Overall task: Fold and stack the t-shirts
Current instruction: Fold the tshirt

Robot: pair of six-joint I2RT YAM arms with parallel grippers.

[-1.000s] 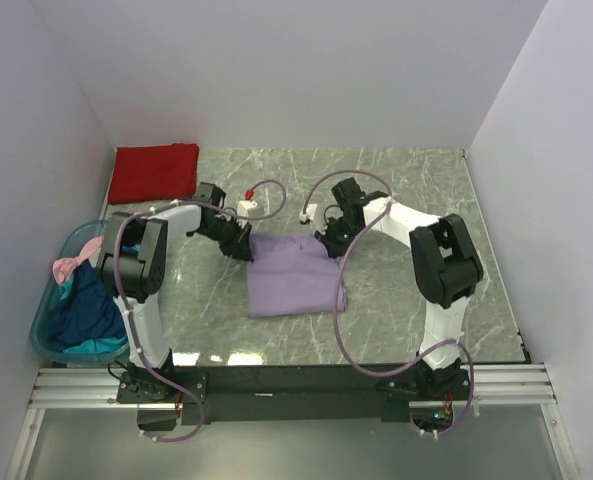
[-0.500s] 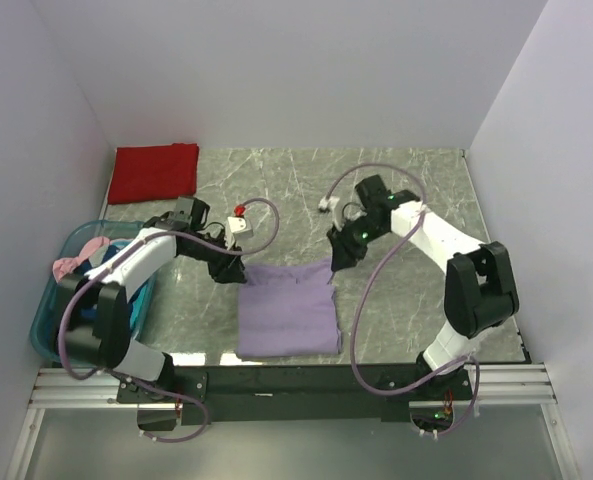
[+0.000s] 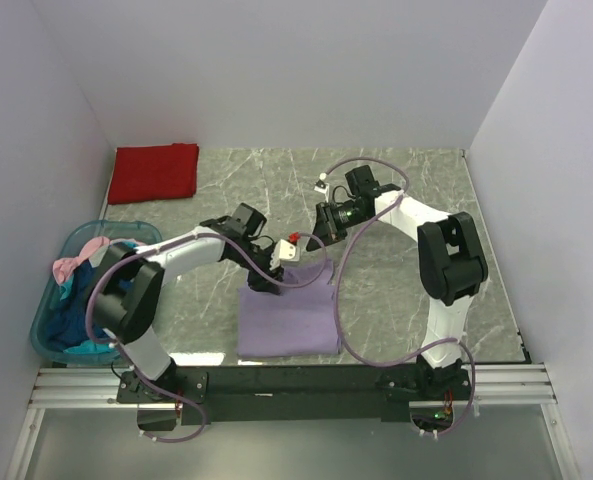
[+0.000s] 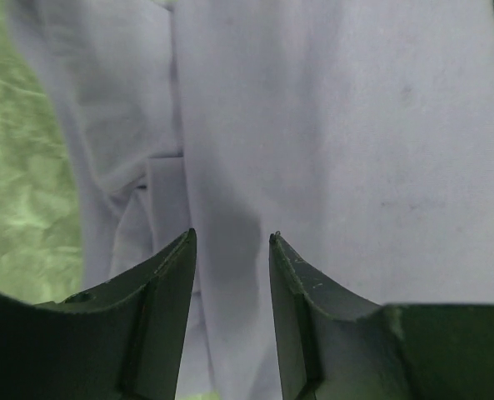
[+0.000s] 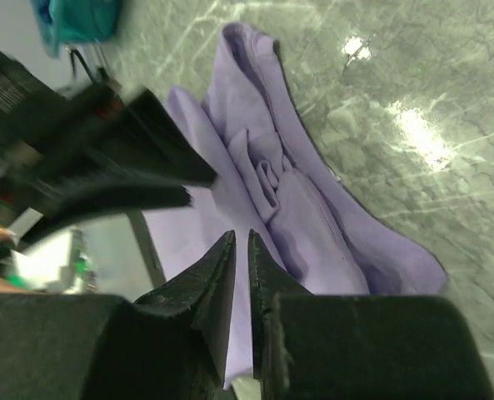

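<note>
Scene: the light purple t-shirt [image 3: 291,322] lies on the marble table [image 3: 426,180], folded to a rough rectangle. Its far edge is rumpled, and the right wrist view shows bunched folds there [image 5: 271,179].

Left pincer [image 3: 274,283]: at the far-left corner of the purple shirt, low over the cloth. In the left wrist view [image 4: 230,237] the jaws stand released with a clear gap. Mostly purple fabric [image 4: 355,167] shows beyond them and nothing lies between them. Cannot tell whether it touches the cloth.

Right pincer [image 3: 318,230]: just past the far-right corner of the purple shirt, apart from it in the top view. In the right wrist view [image 5: 240,236] the jaws are almost together with only a thin slit between, and they grasp nothing.

Other shirts:
- The red t-shirt [image 3: 154,172] is folded flat, well beyond the purple shirt to its far left, against the back wall.
- The teal tub [image 3: 76,236] stands well to the left of the purple shirt and holds heaped pink [image 3: 71,266], dark blue [image 3: 88,312] and teal cloth, unfolded.
</note>
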